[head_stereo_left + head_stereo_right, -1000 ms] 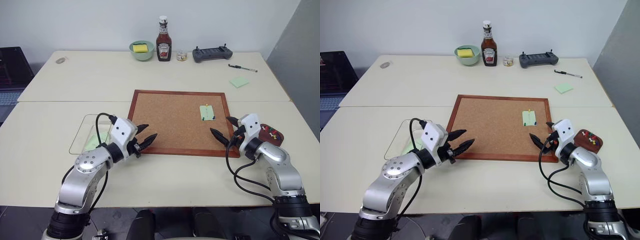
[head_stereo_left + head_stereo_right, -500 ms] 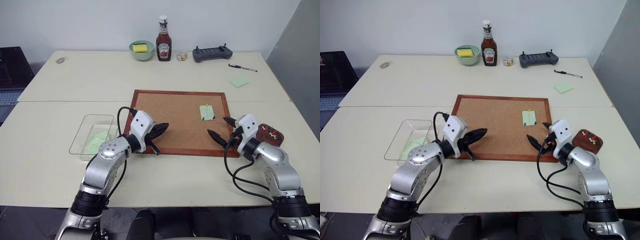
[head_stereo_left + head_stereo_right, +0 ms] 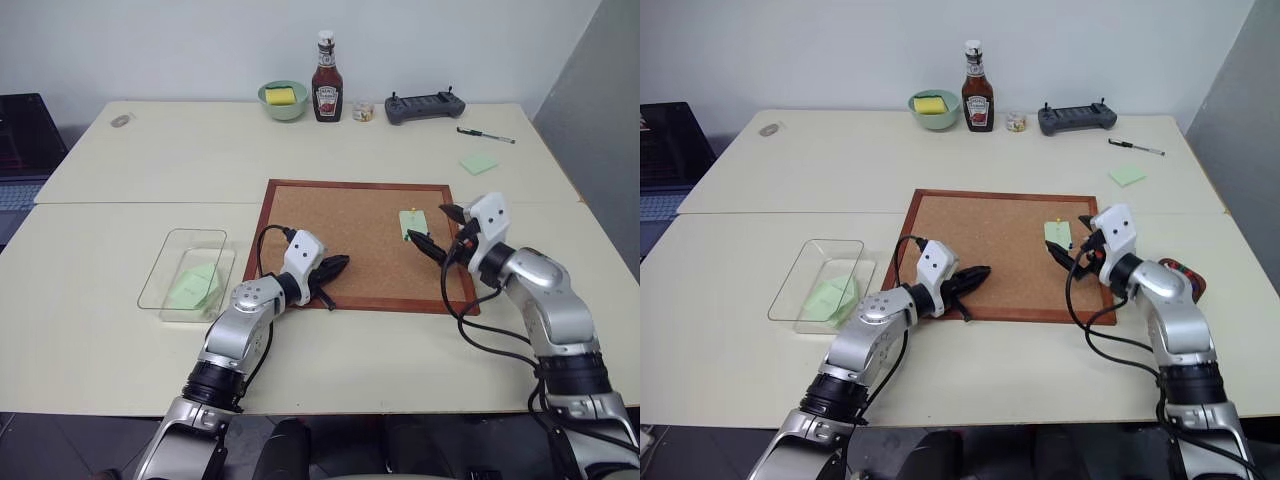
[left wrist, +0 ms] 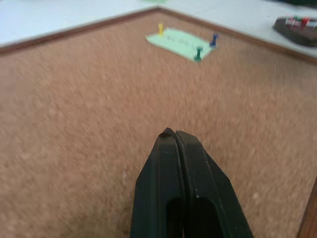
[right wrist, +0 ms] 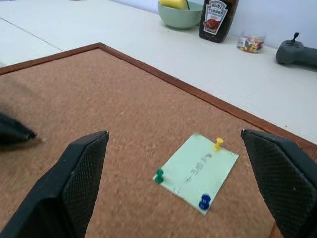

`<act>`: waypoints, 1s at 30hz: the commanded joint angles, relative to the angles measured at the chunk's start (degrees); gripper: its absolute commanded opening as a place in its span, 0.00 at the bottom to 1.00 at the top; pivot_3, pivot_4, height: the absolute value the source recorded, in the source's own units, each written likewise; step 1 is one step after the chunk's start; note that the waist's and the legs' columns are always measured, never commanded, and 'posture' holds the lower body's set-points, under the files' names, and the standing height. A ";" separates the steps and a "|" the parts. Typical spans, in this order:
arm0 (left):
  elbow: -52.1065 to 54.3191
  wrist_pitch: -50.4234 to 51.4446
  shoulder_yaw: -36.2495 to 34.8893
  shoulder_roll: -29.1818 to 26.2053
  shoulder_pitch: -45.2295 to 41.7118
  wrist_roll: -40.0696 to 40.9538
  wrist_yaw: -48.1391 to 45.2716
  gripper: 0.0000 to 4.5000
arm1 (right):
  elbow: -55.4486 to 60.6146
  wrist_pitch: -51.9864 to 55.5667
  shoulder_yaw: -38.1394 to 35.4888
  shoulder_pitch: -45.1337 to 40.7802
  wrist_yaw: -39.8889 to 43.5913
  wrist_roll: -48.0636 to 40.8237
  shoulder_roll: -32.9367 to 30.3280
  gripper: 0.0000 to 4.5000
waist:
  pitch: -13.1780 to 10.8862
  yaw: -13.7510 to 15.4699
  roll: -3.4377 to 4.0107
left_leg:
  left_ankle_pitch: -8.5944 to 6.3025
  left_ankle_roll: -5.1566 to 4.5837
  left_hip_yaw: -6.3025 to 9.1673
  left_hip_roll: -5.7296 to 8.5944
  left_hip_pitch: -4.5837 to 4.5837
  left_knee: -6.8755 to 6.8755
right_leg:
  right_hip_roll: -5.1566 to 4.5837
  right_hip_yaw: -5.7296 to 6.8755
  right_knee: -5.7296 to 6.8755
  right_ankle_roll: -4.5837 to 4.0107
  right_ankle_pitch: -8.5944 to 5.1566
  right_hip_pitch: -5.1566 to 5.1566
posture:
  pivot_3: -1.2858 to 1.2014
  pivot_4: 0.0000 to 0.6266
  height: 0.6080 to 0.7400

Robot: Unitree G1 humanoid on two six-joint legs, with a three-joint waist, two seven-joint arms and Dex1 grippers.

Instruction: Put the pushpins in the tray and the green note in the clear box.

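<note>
Pushpins (image 5: 204, 201), one yellow, one green and one blue, are seen holding the green note (image 5: 196, 170) to the corkboard (image 3: 350, 240) near its right edge. The right gripper (image 3: 432, 232) is spread wide, nothing between its fingers, and is held just beside the note. The left gripper (image 3: 335, 268) is clenched on nothing, over the corkboard's near left part. More pushpins lie in the tray (image 3: 1193, 272), partly hidden behind the right arm. The clear box (image 3: 175, 262), left of the corkboard, contains a green paper.
</note>
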State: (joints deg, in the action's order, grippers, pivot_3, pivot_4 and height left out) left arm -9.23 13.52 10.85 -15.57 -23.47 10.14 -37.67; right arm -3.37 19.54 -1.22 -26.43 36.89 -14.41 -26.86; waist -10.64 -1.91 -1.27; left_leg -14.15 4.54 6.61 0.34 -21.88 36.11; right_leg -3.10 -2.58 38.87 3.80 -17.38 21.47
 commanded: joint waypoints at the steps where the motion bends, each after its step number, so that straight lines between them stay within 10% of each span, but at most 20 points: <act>1: -0.58 -2.05 0.52 0.37 -0.06 -0.81 -1.00 0.00 | -4.96 1.49 1.27 -5.51 1.39 1.18 -0.51 1.00 | 0.00 -0.02 0.00 | 0.00 0.00 -0.02 0.00 0.00 0.00 | 0.00 -0.01 0.00 0.00 0.00 0.00 | 0.52 0.24 1.00; 15: -0.02 -2.13 0.86 1.07 1.56 -1.75 -1.24 0.00 | -40.38 -11.86 4.02 -24.23 0.83 9.18 3.82 1.00 | 0.01 -0.19 0.02 | 0.00 0.00 -0.05 0.02 0.00 -0.01 | -0.02 -0.03 0.01 -0.01 0.01 0.03 | 0.52 0.24 1.00; 30: 1.08 -1.76 0.97 0.72 1.93 -1.78 -1.46 0.00 | -55.48 -18.55 2.72 -30.60 -2.68 11.35 5.91 0.37 | 0.02 -0.98 0.04 | 0.00 0.00 -0.05 0.02 -0.01 -0.01 | -0.03 -0.05 0.02 -0.02 0.01 0.05 | 0.52 0.24 1.00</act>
State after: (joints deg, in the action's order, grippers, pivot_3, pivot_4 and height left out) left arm -9.04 11.21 10.85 -14.97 -22.55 8.78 -38.35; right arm -58.79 2.78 2.96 -55.04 35.43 -3.38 -21.08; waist -10.62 -2.89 -1.23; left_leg -14.15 4.54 6.55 0.36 -21.88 36.09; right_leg -3.13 -2.63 38.90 3.79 -17.37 21.52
